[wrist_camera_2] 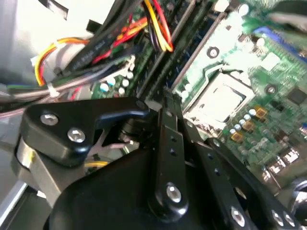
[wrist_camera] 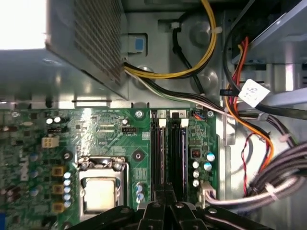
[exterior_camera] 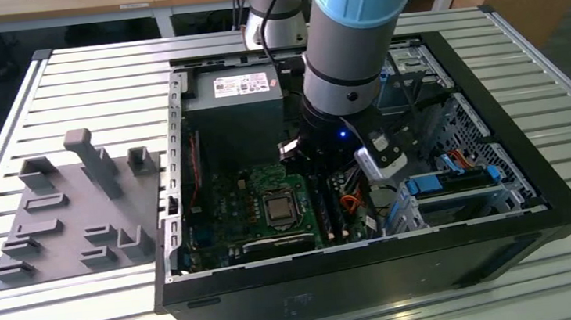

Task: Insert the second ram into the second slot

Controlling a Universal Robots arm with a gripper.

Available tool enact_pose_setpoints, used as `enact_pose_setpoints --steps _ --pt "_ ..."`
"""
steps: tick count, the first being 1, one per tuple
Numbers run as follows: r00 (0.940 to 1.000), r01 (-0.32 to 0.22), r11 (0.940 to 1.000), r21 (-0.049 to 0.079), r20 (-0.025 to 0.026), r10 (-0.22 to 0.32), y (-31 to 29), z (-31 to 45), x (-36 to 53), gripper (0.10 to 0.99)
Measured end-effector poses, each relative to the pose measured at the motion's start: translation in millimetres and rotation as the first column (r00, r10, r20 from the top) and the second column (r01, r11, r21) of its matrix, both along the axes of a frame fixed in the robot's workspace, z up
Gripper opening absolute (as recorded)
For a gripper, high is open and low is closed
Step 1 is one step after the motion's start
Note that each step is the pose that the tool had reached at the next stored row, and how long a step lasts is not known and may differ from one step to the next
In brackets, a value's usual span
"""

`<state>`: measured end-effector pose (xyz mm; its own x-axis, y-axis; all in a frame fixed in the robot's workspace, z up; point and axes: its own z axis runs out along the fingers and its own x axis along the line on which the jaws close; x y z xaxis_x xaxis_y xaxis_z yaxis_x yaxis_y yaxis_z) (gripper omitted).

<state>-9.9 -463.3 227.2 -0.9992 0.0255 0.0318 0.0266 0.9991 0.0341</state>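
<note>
First wrist view looks down past the gripper point(wrist_camera: 165, 208), whose black linkages sit nearest, the fingers drawn together over the memory slots point(wrist_camera: 170, 153) on the green motherboard point(wrist_camera: 110, 139); whether they pinch the second ram I cannot tell, and the stick itself is not clearly made out. Just beside the slots lies the processor socket point(wrist_camera: 101, 189). Beyond them, yellow and orange cables point(wrist_camera: 206, 52) run past the power supply point(wrist_camera: 91, 43). From the exterior view, the arm point(exterior_camera: 349, 52) reaches down into the open computer case point(exterior_camera: 379, 261), with a grey fixture tray point(exterior_camera: 71, 220) on the slatted table point(exterior_camera: 99, 76) at the exterior view's left.
</note>
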Motion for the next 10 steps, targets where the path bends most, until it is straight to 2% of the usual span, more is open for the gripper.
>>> enact_pose_setpoints --steps 3,10 --pt "1.0 0.0 1.0 0.0 0.0 0.0 0.0 9.0 0.0 0.106" --pt "1.0 0.0 1.0 0.0 -0.0001 0.0 -0.1 24.6 0.0 0.106"
